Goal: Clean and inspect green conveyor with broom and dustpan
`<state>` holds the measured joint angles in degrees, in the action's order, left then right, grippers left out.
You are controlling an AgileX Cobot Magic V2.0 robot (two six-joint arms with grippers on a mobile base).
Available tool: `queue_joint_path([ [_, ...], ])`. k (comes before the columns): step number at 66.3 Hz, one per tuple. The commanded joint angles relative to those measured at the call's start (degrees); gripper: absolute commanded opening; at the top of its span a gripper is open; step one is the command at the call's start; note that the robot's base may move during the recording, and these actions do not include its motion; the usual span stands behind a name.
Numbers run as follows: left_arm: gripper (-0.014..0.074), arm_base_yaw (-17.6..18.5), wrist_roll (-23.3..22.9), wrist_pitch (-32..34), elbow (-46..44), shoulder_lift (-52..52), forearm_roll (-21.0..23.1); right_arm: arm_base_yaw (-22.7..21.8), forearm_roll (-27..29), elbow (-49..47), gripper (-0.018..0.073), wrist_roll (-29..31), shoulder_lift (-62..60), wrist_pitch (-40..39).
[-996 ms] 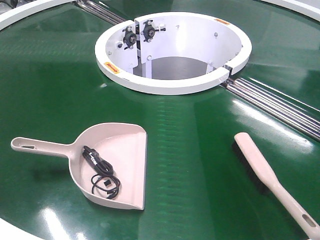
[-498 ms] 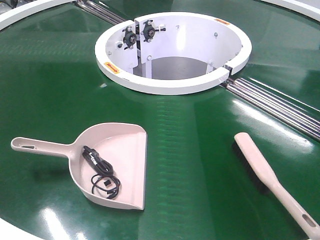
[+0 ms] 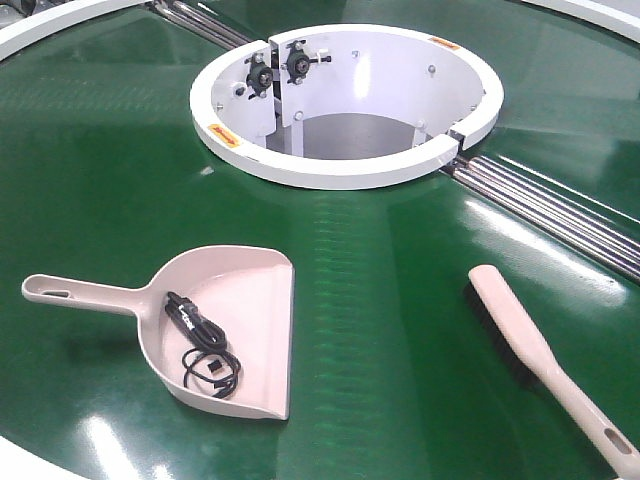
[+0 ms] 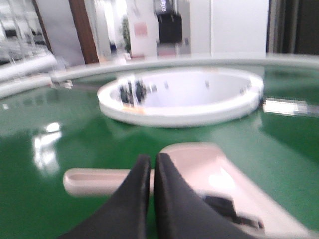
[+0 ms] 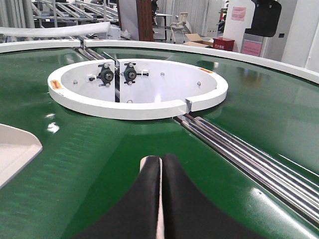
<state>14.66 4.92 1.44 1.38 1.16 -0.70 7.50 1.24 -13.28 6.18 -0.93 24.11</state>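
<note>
The green conveyor [image 3: 100, 180] fills the front view. On it at the left lies the dustpan [image 3: 245, 295], handle pointing left, with a black cable [image 3: 200, 345] inside. The broom [image 3: 530, 350] rests at the right, bristles down, handle toward the near right corner. Neither gripper shows in the front view. In the blurred left wrist view my left gripper [image 4: 152, 158] is shut and empty, in line with the dustpan [image 4: 199, 164] where handle meets scoop. My right gripper [image 5: 161, 158] is shut and empty, with the broom's tip [image 5: 148, 159] peeking out past it.
A big white ring opening [image 3: 330, 172] with black bearings sits at mid belt. Steel rollers [image 3: 560, 210] run from it toward the right. White rims border the belt at the near left and far corners. A corner of the dustpan [image 5: 15, 149] shows left in the right wrist view.
</note>
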Motion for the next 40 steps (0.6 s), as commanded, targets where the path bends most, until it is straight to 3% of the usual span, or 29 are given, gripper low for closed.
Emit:
queue_joint_path([
  [1, -0.0007, -2.16, -0.63, 6.02, 1.91, -0.54, 2.04, -0.33, 0.01, -1.38, -0.0009, 0.14, -0.49, -4.47],
  [18, -0.0007, -7.21, -2.44, 4.67, 1.97, -2.80, 2.84, -0.33, 0.01, -1.38, -0.0009, 0.14, -0.49, -4.00],
  [40, -0.0007, -7.22, -3.65, -2.55, 1.97, -2.80, 3.05, -0.33, 0.01, -1.38, -0.0009, 0.14, -0.49, -4.00],
])
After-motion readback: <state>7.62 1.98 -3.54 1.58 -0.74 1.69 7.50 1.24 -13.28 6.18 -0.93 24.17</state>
